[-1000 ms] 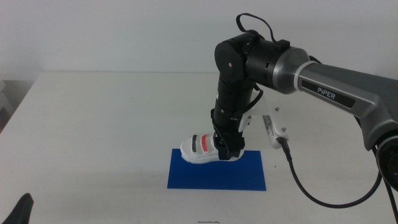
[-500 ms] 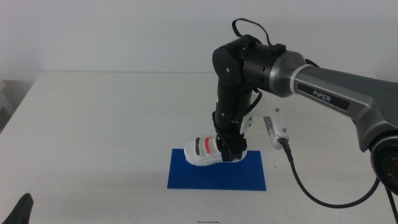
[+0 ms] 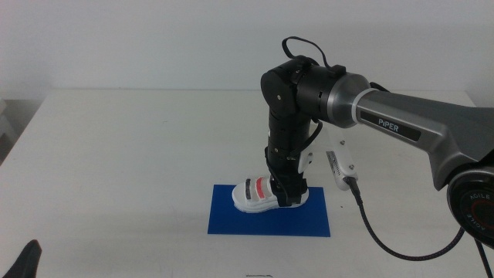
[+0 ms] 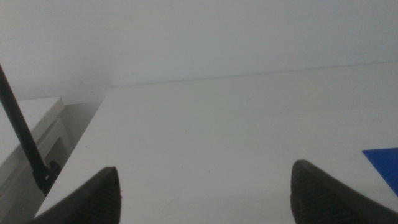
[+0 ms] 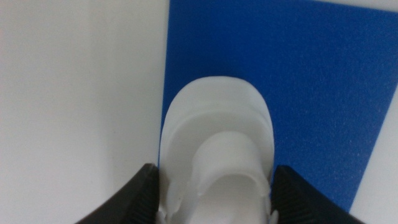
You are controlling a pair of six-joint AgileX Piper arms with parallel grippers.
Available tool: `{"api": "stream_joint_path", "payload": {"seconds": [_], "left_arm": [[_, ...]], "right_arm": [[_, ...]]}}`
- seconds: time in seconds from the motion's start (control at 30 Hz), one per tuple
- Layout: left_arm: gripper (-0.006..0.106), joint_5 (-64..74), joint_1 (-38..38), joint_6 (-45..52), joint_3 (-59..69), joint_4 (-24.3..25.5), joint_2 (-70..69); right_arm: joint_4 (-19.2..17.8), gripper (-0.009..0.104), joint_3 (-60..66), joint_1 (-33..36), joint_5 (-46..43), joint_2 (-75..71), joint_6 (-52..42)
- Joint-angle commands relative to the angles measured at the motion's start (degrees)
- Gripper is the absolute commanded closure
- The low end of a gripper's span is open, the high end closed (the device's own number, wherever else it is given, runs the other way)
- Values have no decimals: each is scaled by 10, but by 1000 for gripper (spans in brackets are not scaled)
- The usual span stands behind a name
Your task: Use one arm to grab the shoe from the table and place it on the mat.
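Your right gripper [image 3: 287, 193] is clamped on the shoe's [image 3: 259, 194] heel end, its length running along the mat [image 3: 268, 218] directly beneath, probably touching, while the left gripper [image 4: 202, 193], spread wide, waits aside.

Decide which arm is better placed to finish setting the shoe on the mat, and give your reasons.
Right. The right gripper is shut on the shoe, over the mat; the left gripper waits at the table's near corner.
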Motion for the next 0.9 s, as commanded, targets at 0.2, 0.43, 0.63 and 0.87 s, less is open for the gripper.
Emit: {"api": "stream_joint_path", "payload": {"seconds": [0.2,0.43,0.63,0.87], "left_arm": [[7,-48,-3,-8,-2,-5,-11],[7,-48,-3,-8,-2,-5,-11],[7,-48,-3,-8,-2,-5,-11],[7,-48,-3,-8,-2,-5,-11]], "right_arm": [[1,96,-13,-2,51,-47,10],[-22,96,-13,-1,51,-63,10],[8,96,-13,-2,51,-59,10],[16,96,-12,-3,51,-43,10]]}}
